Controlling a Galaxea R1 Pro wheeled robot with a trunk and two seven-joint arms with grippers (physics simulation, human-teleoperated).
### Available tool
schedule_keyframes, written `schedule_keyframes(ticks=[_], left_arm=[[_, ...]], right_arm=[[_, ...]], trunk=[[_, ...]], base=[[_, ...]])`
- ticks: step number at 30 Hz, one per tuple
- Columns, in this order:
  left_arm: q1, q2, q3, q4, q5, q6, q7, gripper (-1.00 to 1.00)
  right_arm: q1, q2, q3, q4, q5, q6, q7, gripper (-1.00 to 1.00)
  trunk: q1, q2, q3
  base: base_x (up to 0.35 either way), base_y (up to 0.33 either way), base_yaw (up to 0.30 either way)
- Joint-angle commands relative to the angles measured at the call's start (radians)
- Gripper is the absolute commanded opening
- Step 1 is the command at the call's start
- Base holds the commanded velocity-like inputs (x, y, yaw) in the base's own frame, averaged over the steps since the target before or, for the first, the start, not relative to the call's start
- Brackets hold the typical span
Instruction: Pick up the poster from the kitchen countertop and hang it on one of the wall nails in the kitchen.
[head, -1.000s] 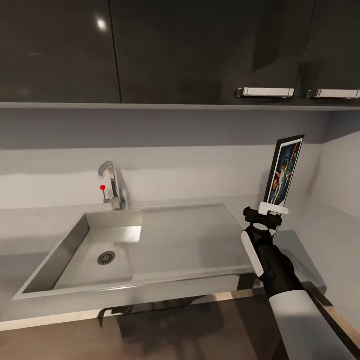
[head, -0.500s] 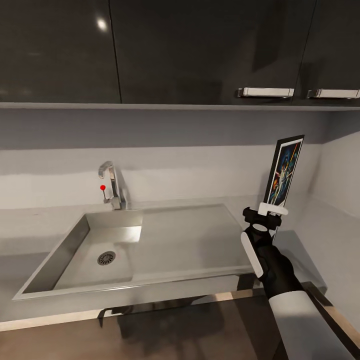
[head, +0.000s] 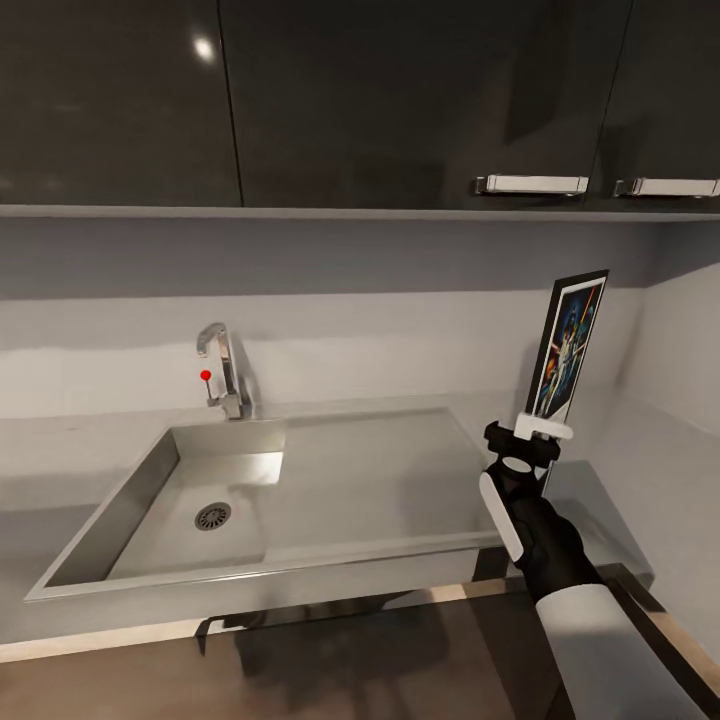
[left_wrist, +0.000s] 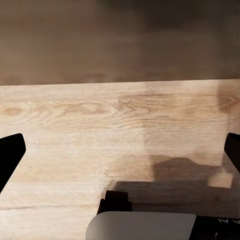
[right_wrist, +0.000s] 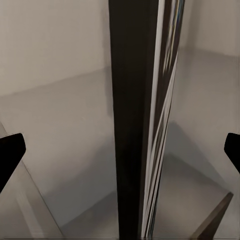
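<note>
One upright poster between wide-spread fingers of right gripper, beside sink on kitchen countertop; left gripper wide.

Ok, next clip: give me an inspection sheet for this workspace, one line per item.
Surface: pale grey kitchen countertop with a built-in steel sink and a chrome tap.
Job's things: poster upright, near the right corner; wall nails: nothing seen.
Clutter: nothing seen.
Claws: right claw at the poster's lower edge, fingertips wide apart either side; left claw open over wood-grain flooring.
Cables: nothing seen.
Surroundings: dark upper cabinets with pale handles; grey wall.
</note>
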Motion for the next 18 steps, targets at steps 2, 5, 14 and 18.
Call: schedule_keyframes(ticks=[2, 5, 14, 18], left_arm=[[0.000, 0.000, 0.001, -0.002, 0.000, 0.000, -0.001, 1.00], [0.000, 0.000, 0.001, -0.002, 0.000, 0.000, -0.001, 1.00], [0.000, 0.000, 0.001, -0.002, 0.001, 0.000, -0.001, 1.00], [0.000, 0.000, 0.001, -0.002, 0.001, 0.000, -0.001, 1.00]], right_arm=[[0.001, 0.000, 0.002, 0.004, -0.004, 0.004, -0.007, 1.00], [0.001, 0.000, 0.002, 0.024, -0.004, -0.022, -0.007, 1.00], [0.002, 0.000, 0.002, 0.083, -0.004, -0.079, -0.007, 1.00], [0.002, 0.000, 0.002, 0.089, -0.004, -0.082, -0.007, 1.00]], trunk=[[0.000, -0.001, -0.001], [0.000, -0.001, -0.001], [0.000, -0.001, -0.001], [0.000, -0.001, -0.001]], base=[[0.000, 0.000, 0.000], [0.000, 0.000, 0.000], [0.000, 0.000, 0.000], [0.000, 0.000, 0.000]])
